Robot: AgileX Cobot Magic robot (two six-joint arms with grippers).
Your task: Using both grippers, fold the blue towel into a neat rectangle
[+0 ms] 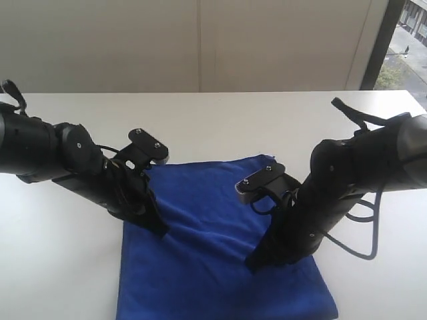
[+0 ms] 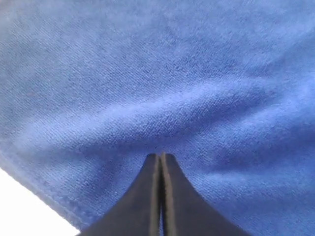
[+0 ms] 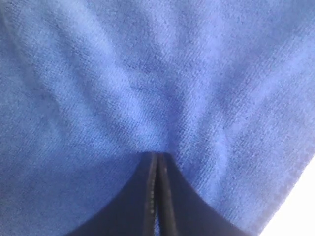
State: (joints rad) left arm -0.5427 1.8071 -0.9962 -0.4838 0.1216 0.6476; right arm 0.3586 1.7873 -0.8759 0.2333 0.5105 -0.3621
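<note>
The blue towel [image 1: 213, 227] lies spread on the white table [image 1: 60, 267], reaching the view's near edge. My left gripper [image 1: 160, 230] points down onto its left edge, and my right gripper [image 1: 257, 263] onto its right part. In the left wrist view the blue towel [image 2: 162, 73] fills most of the frame. There the left gripper [image 2: 161, 156] is shut, its tip sunk into the cloth under a raised ridge. The right wrist view shows creases in the blue towel [image 3: 147, 73] running together at the shut tip of the right gripper [image 3: 156, 155]. Both tips look pinched on cloth.
The towel's hemmed edge borders bare table [image 2: 19, 206] beside the left gripper and bare table [image 3: 295, 206] beside the right. A black cable [image 1: 363, 250] loops off the right arm onto the table. A pale wall [image 1: 200, 40] stands behind the far table edge.
</note>
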